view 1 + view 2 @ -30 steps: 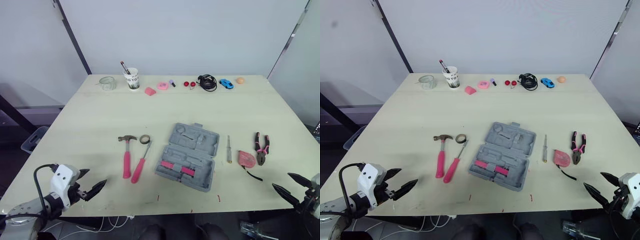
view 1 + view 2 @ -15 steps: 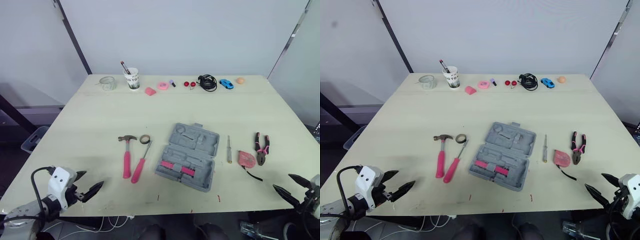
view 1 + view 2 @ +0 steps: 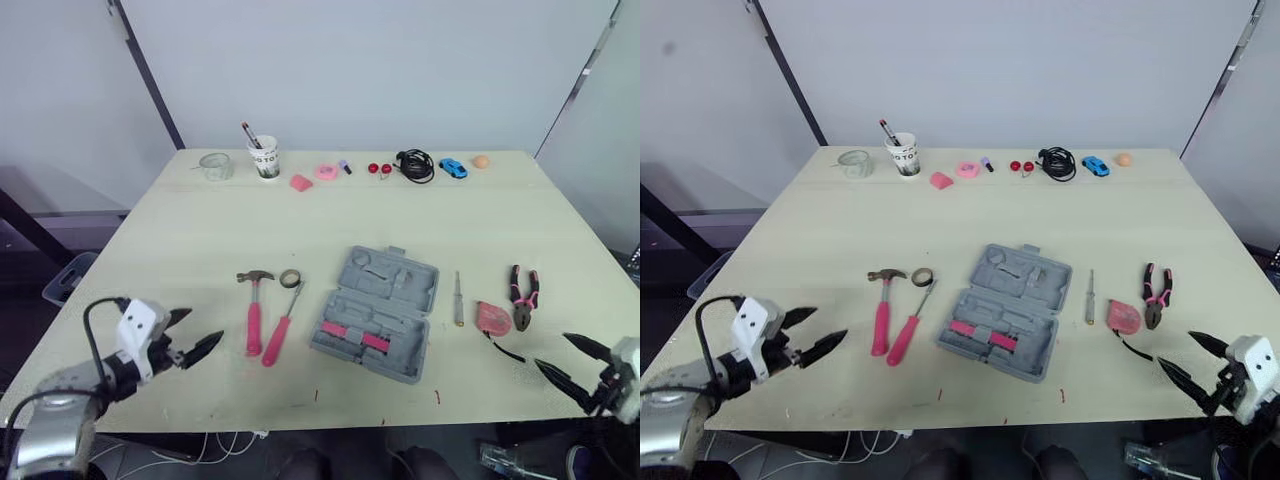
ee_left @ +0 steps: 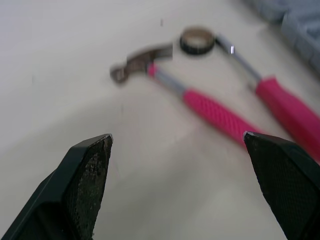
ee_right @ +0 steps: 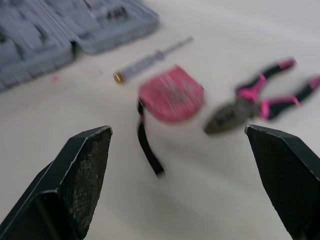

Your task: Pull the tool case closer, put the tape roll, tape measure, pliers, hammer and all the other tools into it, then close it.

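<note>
Right, both pincers are empty, fingers spread wide. The left pincer [image 3: 200,328] sits at the lower left of the frame by the pale desk [image 3: 200,230] edge, the right pincer [image 3: 552,350] at the lower right.

The open grey plastic tool case [image 3: 375,315] lies mid-frame between the two, well apart from both. It is skewed: its near edge slants down toward the lower right, and the lid half points to the upper right. The gap to each pincer looks about equal, so neither arm is clearly nearer.

The catch is what lies in between. A pink-handled hammer [image 3: 254,320] and a pink-handled screwdriver [image 3: 280,332] lie side by side between the left pincer and the case, handles running down-frame. A small brown tape roll [image 3: 290,279] sits just beside the hammer head.

On the other side, the pink tape measure [image 3: 493,318] with its black strap lies between the right pincer and the case. A slim grey screwdriver [image 3: 458,298] is just left of it and the pink-and-black pliers [image 3: 523,294] just right.

My read: the case is not yet pulled closer, and either arm must reach inward past tools to catch its near edge.
</note>
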### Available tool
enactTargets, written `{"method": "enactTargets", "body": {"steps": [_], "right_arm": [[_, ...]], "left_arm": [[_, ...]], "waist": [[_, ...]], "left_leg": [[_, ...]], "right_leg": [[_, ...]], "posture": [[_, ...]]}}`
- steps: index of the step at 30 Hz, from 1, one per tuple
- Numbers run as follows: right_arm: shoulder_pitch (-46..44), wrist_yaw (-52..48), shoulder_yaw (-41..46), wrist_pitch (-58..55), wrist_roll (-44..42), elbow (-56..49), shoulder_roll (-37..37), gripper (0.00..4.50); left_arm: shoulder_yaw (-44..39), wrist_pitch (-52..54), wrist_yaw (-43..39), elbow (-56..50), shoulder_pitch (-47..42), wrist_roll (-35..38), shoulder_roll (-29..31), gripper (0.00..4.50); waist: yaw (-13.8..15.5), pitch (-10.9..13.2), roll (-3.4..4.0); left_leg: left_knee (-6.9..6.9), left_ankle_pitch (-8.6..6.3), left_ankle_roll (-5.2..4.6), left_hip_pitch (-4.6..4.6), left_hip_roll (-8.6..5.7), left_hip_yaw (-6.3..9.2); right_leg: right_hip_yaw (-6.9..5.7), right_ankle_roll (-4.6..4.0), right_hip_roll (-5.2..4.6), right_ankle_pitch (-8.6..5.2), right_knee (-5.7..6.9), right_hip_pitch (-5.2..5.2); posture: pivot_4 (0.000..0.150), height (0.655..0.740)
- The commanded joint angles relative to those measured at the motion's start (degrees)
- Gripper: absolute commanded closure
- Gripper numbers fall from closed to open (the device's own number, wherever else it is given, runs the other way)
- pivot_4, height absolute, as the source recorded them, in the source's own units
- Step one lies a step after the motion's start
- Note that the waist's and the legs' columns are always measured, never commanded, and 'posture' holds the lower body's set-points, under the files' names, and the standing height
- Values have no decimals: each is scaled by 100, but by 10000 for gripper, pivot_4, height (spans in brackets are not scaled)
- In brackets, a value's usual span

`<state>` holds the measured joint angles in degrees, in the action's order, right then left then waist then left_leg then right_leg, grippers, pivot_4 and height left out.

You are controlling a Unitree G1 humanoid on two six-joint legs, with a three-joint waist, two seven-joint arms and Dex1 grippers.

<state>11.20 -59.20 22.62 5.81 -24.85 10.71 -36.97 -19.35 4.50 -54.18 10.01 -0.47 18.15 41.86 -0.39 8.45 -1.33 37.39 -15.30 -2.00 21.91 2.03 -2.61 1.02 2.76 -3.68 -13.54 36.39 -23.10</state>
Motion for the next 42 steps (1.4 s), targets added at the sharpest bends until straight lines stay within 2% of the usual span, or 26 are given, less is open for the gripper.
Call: {"method": "enactTargets", "body": {"steps": [1, 11, 12, 13, 14, 15, 16, 17, 18, 21, 22, 23, 33, 35, 42], "right_arm": [[-3, 177, -60, -390, -150, -600, -21, 0], [-486, 665, -772, -1507, 38, -1701, -133, 0], [-570, 734, -845, -1586, 70, -1744, -112, 5206], [-651, 774, -932, -1648, 111, -1784, -103, 7519], [-764, 801, -1053, -1714, 171, -1788, -102, 12532], [-886, 827, -1186, -1714, 278, -1762, -97, 14188], [-1016, 849, -1313, -1753, 357, -1729, -84, 20358], [-1125, 872, -1416, -1796, 416, -1696, -67, 22775], [-1263, 905, -1548, -1798, 528, -1615, -44, 29198], [-1606, 863, -1943, -1868, 809, -1409, -55, 44811], [-1705, 854, -2049, -1911, 881, -1355, -60, 45000], [-1811, 813, -2175, -1995, 935, -1313, -75, 45000], [-2537, 894, -3063, -2705, 1625, -1084, -57, 45000], [-2681, 927, -3243, -2743, 1808, -963, -20, 45000], [-2973, 1177, -3477, -2765, 2207, -688, 181, 45000]], "left_arm": [[267, -41, -235, 90, -380, -33, 147, 622], [1443, 173, -762, 852, -1992, -244, -143, 622], [1524, 169, -801, 961, -2120, -268, -199, 0], [1614, 156, -889, 1049, -2220, -291, -245, 2679], [1752, 113, -972, 1194, -2361, -372, -301, 5705], [1892, 51, -1062, 1364, -2506, -470, -346, 6187], [2028, -9, -1136, 1562, -2673, -567, -397, 12757], [2130, -98, -1180, 1763, -2830, -663, -445, 15610], [2209, -175, -1212, 2024, -3032, -737, -529, 21656], [2414, -502, -1321, 2812, -3558, -984, -767, 37105], [2466, -589, -1347, 3063, -3706, -1059, -841, 43135], [2544, -659, -1358, 3335, -3863, -1159, -918, 44241], [2924, -1330, -948, 5555, -5030, -2058, -1581, 44241], [2983, -1356, -779, 5807, -5201, -2244, -1681, 44241], [2964, -1413, -514, 6228, -5502, -2562, -1928, 44241]], "waist": [[-4, 0, 0], [-4, 0, -1], [-5, 0, -2], [-10, 0, -3], [-18, 0, -3], [-20, 0, -4], [-22, 0, -4], [-19, 0, -4], [-18, 0, -5], [-4, 0, -10], [-2, 0, -10], [-3, 0, -10], [-21, 2, -15], [-19, 2, -16], [-7, 3, -19]], "left_leg": [[0, 0, 0, 1, 0, -1], [5, 1, -1, 2, -7, -2], [5, 1, -1, 2, -12, -2], [5, 1, -1, 1, -22, -3], [6, 1, -1, 3, -29, -3], [7, 1, -1, 4, -31, -3], [7, 1, -1, 4, -32, -4], [7, 1, -1, 6, -33, -6], [11, 2, -1, 6, -36, -9], [16, 2, -2, 10, -38, -7], [18, 2, -2, 14, -39, -3], [18, 2, -2, 17, -40, -1], [52, 2, -3, 52, -43, 27], [94, 2, -3, 94, -42, 41], [99, 2, -3, 98, -48, 46]], "right_leg": [[0, 0, 0, 0, 0, 0], [0, 23, 13, 12, 7, 0], [0, 23, 13, 13, 7, 0], [0, 24, 15, 13, 7, 1], [0, 25, 17, 14, 7, 1], [0, 25, 17, 14, 8, 0], [0, 26, 20, 14, 8, 0], [0, 27, 22, 14, 8, 0], [-1, 27, 24, 14, 11, 1], [-1, 27, 29, 14, 13, 1], [-2, 27, 30, 14, 13, 1], [-2, 27, 31, 14, 12, 0], [-22, 38, 31, 20, 12, -7], [-30, 43, 33, 23, 33, -31], [-26, 50, 32, 27, 37, -31]], "posture": [[1500, 7400], [1500, 7400], [1500, 7400], [1500, 7400], [1500, 7400], [1500, 7400], [1500, 7400], [1500, 7400], [1500, 7400], [1500, 7400], [1500, 7400], [1500, 7400], [1500, 7400], [1500, 7400], [1500, 7400]]}}
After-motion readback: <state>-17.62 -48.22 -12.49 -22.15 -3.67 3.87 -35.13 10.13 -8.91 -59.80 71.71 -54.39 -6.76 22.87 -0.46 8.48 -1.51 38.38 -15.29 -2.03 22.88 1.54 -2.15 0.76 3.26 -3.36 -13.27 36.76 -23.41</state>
